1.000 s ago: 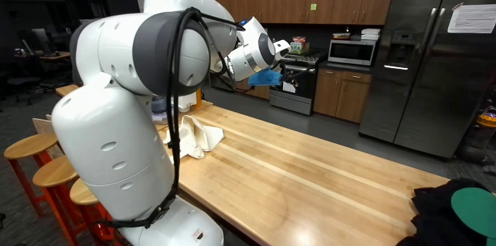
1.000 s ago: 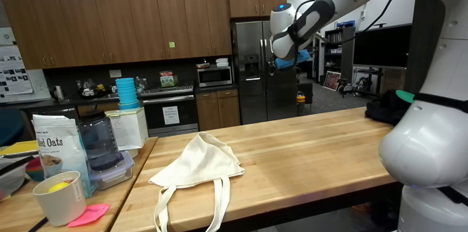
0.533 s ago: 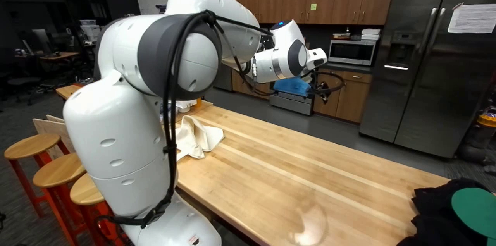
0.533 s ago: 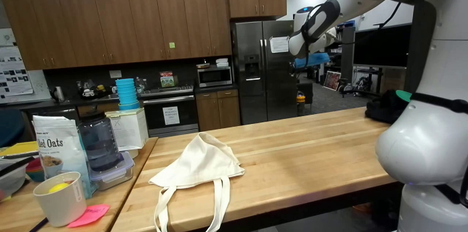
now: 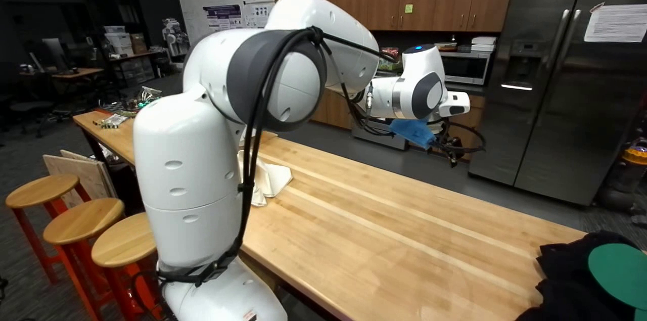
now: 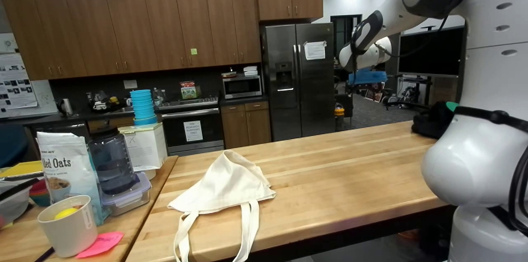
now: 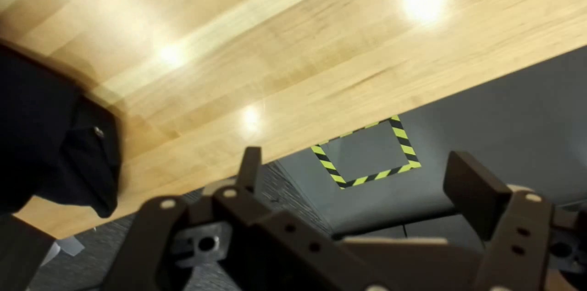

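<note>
Two fingers [image 7: 474, 192] stand wide apart, holding nothing; in the wrist view the dark cloth [image 7: 59, 135] lies left of them, on the counter [image 7: 293, 66]

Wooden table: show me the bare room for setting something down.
The broad middle of the wooden table is bare, bordered by the cream tote bag at one end and the black bundle at the other. The adjoining counter is crowded: oats bag, mug, jug and lidded container.

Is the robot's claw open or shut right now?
The claw is open: in the wrist view its two fingers stand wide apart, with floor and striped tape visible between them.
</note>
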Action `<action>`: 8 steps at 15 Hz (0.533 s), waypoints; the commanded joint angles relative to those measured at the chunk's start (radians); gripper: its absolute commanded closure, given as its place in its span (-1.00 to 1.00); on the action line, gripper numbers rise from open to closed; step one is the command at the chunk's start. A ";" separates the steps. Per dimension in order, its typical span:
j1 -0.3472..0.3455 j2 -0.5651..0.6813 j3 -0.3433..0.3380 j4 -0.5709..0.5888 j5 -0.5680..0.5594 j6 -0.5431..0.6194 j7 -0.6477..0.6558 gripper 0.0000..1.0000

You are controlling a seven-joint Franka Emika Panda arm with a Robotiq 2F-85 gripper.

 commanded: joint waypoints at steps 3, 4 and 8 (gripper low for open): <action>0.021 0.090 -0.032 0.100 -0.040 -0.107 0.172 -1.00; 0.024 0.097 -0.032 0.110 -0.037 -0.118 0.184 -1.00; 0.032 0.098 -0.028 0.095 0.003 -0.080 0.156 -1.00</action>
